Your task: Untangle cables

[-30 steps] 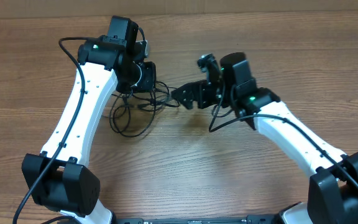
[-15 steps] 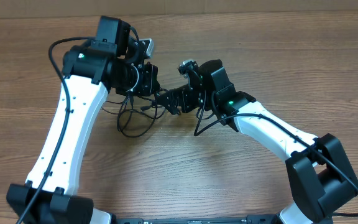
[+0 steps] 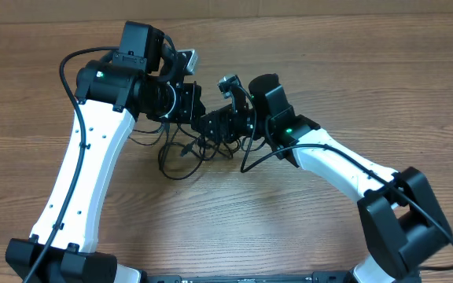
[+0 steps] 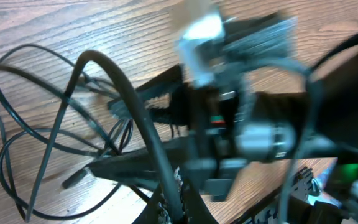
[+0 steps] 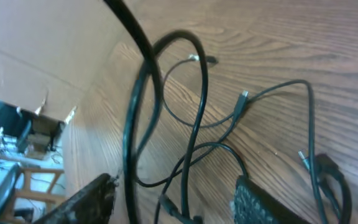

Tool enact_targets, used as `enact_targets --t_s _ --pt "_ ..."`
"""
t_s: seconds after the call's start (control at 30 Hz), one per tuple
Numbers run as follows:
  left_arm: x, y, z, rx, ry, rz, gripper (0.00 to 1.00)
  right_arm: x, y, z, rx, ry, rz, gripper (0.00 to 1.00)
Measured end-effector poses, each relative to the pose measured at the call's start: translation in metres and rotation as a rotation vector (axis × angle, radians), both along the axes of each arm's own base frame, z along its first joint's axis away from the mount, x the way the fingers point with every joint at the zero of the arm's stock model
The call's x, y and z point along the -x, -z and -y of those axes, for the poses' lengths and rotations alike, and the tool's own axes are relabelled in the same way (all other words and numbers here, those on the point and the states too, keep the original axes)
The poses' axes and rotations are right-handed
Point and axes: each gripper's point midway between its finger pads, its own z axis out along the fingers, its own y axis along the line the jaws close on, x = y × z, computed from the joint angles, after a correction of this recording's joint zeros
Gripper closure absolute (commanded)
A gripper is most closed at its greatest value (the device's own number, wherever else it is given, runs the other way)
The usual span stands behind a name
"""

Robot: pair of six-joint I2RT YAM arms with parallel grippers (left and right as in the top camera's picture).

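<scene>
The thin black cables (image 3: pixel 178 157) lie in tangled loops on the wooden table under both grippers. My left gripper (image 3: pixel 193 110) is shut on one black cable (image 4: pixel 123 93), which arches up out of its jaws (image 4: pixel 182 208) over the loose loops. My right gripper (image 3: pixel 211 126) is open just beside the left one. In the right wrist view, several cable strands (image 5: pixel 197 93) run between its spread fingers (image 5: pixel 179 202). Small silver-tipped plug ends (image 5: pixel 244 96) rest on the wood. The right gripper shows blurred in the left wrist view (image 4: pixel 229 124).
The wooden table (image 3: pixel 329 63) spreads all round the tangle. The arms' own thicker black cables (image 3: pixel 69 71) loop beside the white links. A cardboard wall (image 5: pixel 36 50) stands at the table's far edge.
My right gripper has moved left, from close by to right against the left gripper over the tangle. The left arm has shifted slightly, and the cable loops have shifted a little right.
</scene>
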Motion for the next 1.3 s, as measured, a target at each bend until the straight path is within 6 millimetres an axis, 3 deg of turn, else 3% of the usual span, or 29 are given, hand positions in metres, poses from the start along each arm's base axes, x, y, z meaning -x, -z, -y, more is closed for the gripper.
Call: enact_targets --t_s 0.07,0.1,0.23,0.3,0.43,0.57,0.67,0.83,1.03,1.3 --pt "0.0 -0.003 0.002 0.014 0.006 0.004 0.96 0.005 0.016 -0.006 0.021 -0.014 -0.025 0.87" --pt "0.0 -0.004 0.003 0.019 0.01 0.008 0.96 0.006 0.024 -0.008 0.036 -0.009 -0.042 0.96" --pt "0.001 -0.016 0.001 0.027 0.015 0.041 0.96 0.004 0.056 0.003 0.15 0.075 -0.104 0.96" --pt "0.004 -0.025 -0.01 0.017 -0.006 0.063 0.96 -0.008 0.069 0.027 0.228 0.173 -0.148 0.96" --pt "0.005 -0.046 -0.051 -0.024 -0.118 0.137 0.96 -0.037 0.085 0.1 0.354 0.391 -0.231 0.96" --pt "0.001 -0.082 -0.118 -0.055 -0.317 0.276 0.96 -0.063 0.097 0.204 0.453 0.653 -0.33 0.96" --pt "0.005 -0.107 -0.165 -0.08 -0.464 0.372 0.96 -0.065 0.106 0.27 0.495 0.802 -0.415 0.96" --pt "0.013 -0.127 -0.218 -0.116 -0.626 0.451 0.96 -0.06 0.112 0.334 0.503 0.939 -0.502 0.96" --pt "0.012 -0.136 -0.256 -0.134 -0.762 0.49 0.96 -0.04 0.118 0.4 0.499 1.114 -0.632 0.96" --pt "0.027 -0.143 -0.327 -0.162 -1.189 0.473 0.96 -0.002 0.123 0.491 0.466 1.372 -0.775 0.96"
